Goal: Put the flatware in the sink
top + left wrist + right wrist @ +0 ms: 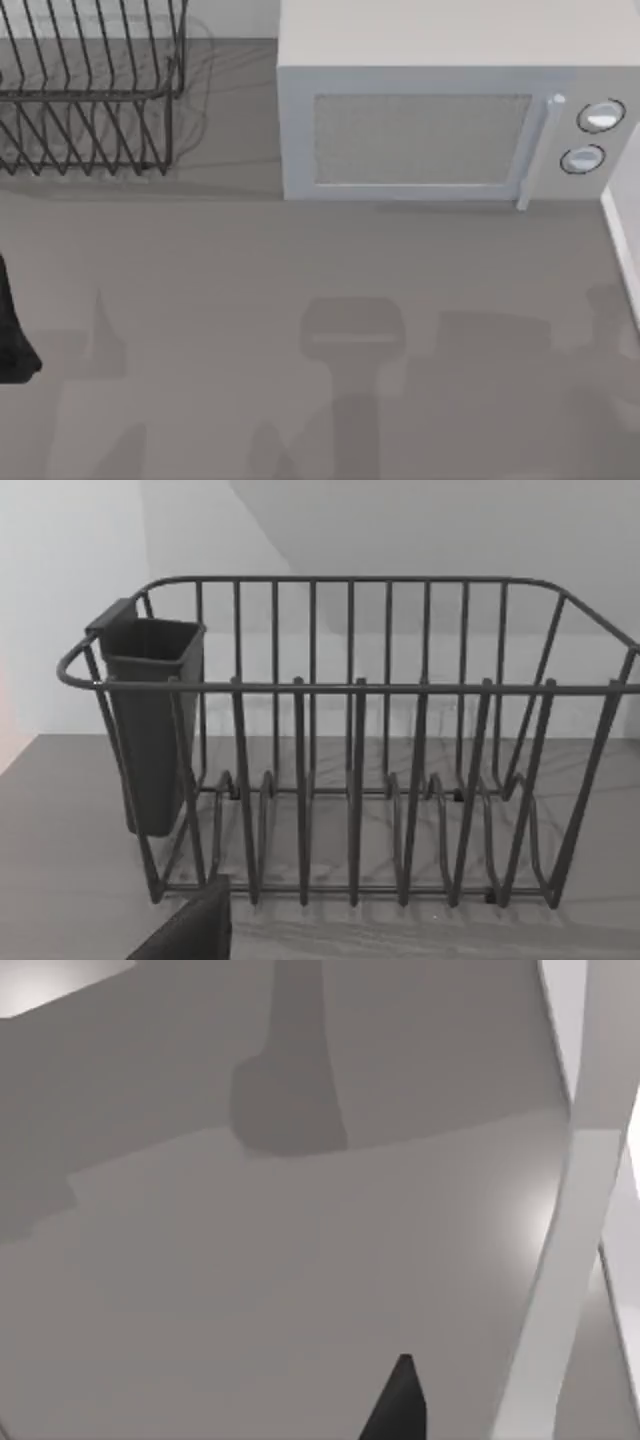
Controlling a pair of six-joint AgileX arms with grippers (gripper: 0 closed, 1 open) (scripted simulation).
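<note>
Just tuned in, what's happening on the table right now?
Nothing is being held at the moment. The left wrist view faces the wire dish rack with its dark utensil cup; from above, the rack sits at the back left, the microwave to its right with its door shut. The right wrist view looks onto bare grey counter beside a pale rim.

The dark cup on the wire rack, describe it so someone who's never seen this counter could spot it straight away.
Find the wire dish rack at the top view's far left, beside the white microwave. In the left wrist view, a dark utensil cup hangs on one end corner of the rack. It is the only solid-walled, box-shaped piece; everything around it is thin open wire.
</note>
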